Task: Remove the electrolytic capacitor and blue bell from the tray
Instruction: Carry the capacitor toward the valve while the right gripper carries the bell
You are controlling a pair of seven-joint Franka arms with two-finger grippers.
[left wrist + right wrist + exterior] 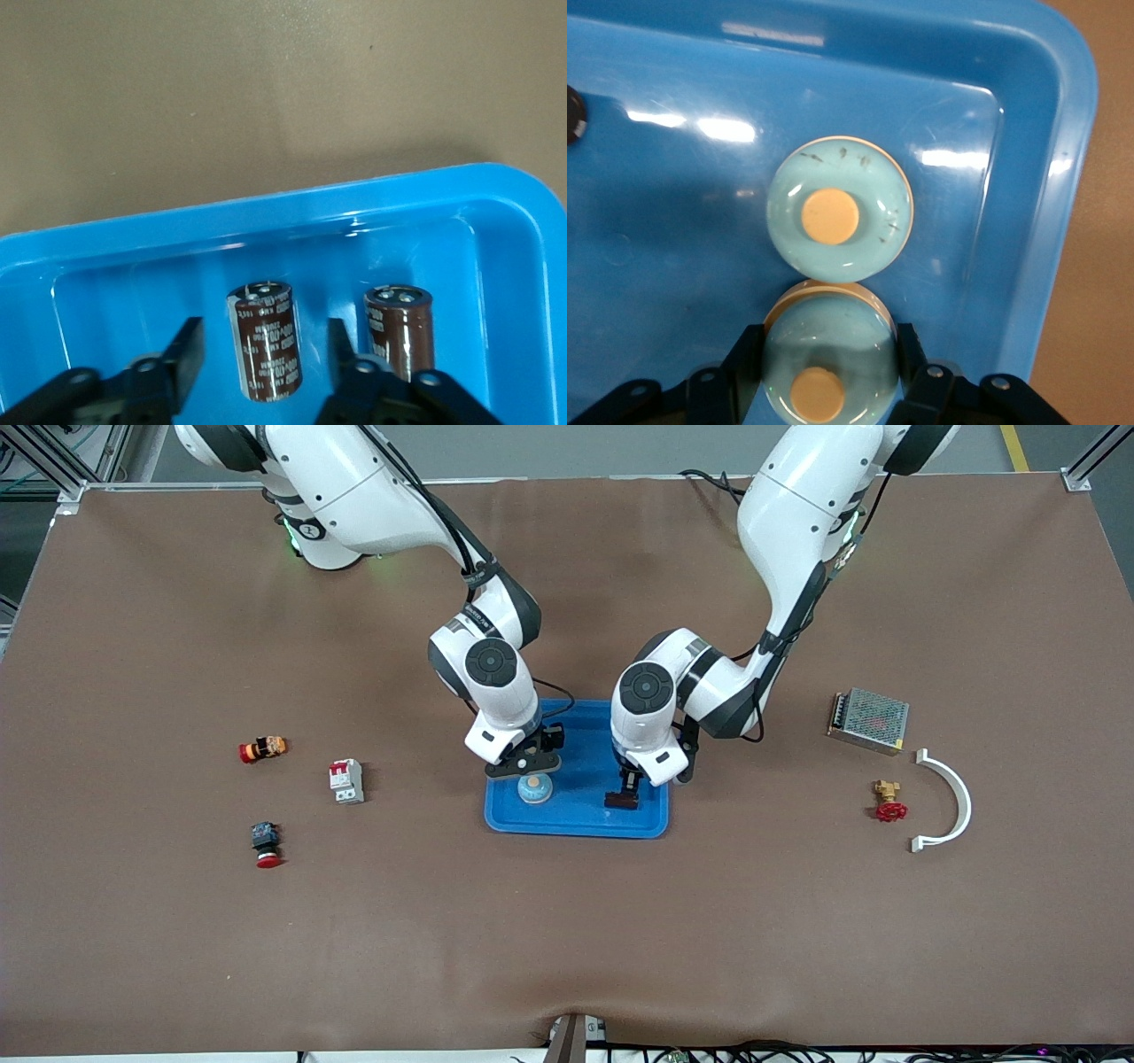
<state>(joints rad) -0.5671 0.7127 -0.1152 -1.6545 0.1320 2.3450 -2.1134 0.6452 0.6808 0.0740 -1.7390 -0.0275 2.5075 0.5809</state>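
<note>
- The blue bell (826, 350), a smooth, glossy dome, sits between the fingers of the right pincer (828, 338), which is clamped on its sides. It looks light and stiff but slippery, so gripping low on the rim seems safest.
- A second bell (840, 217) lies just ahead of that pincer.
- The electrolytic capacitor (266, 341), a small, rigid cylinder, lies between the parted fingers of the left pincer (263, 335), untouched. Its flanks look like the best hold.
- A second capacitor (399, 323) lies beside it.
- All of these are in the tray (292, 199), on the brown surface (567, 921).

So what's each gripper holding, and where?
Right gripper: the blue bell, pinched across its dome's sides, in the tray. Left gripper: nothing; its open fingers straddle the capacitor without touching.
</note>
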